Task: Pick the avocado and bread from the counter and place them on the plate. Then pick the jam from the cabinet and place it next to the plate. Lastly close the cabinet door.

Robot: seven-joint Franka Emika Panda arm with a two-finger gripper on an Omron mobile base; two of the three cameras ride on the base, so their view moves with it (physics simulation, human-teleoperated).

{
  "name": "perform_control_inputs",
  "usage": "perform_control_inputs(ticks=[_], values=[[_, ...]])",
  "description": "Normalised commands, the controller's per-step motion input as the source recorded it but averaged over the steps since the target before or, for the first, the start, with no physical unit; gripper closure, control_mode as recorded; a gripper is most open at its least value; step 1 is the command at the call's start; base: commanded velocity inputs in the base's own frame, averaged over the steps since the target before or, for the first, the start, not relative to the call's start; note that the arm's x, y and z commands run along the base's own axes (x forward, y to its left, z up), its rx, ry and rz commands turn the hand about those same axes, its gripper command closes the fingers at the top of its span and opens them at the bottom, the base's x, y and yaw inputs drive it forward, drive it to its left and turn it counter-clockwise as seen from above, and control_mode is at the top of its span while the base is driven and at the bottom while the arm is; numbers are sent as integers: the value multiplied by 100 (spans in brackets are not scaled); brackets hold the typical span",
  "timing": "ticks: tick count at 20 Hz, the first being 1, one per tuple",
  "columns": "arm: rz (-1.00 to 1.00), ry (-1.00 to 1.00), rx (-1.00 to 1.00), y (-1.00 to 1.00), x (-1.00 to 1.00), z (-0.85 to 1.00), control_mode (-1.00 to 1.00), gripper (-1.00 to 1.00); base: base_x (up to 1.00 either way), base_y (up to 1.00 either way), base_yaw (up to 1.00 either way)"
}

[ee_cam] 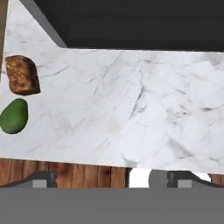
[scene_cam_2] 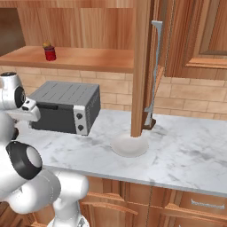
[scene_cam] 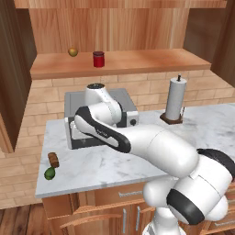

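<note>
Nothing's plated yet: avocado (ee_cam: 14,116) and bread (ee_cam: 22,75) sit on the counter (ee_cam: 131,109), the plate (scene_cam_2: 129,146) bare. Jam (scene_cam: 98,59) waits in the open cabinet (scene_cam: 114,27). Gripper (ee_cam: 111,178) jaws spread wide, empty.

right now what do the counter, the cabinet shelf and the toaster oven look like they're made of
The counter looks like polished marble: white-grey with darker veining, though it may be an imitation. The cabinet shelf looks like wood with a smooth matte finish: warm brown with visible grain lines. The toaster oven looks like brushed grey metal with a dark front and small round knobs.
</note>
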Motion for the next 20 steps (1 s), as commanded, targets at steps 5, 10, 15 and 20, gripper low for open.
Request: perform_control_inputs(ticks=[5,10,15,20], values=[[0,4,0,45,0,-17,-100,-100,0,0,0],[1,2,0,40,0,-13,-100,-100,0,0,0],[5,0,0,34,0,-9,-100,-100,0,0,0],[6,0,0,25,0,-7,-100,-100,0,0,0]])
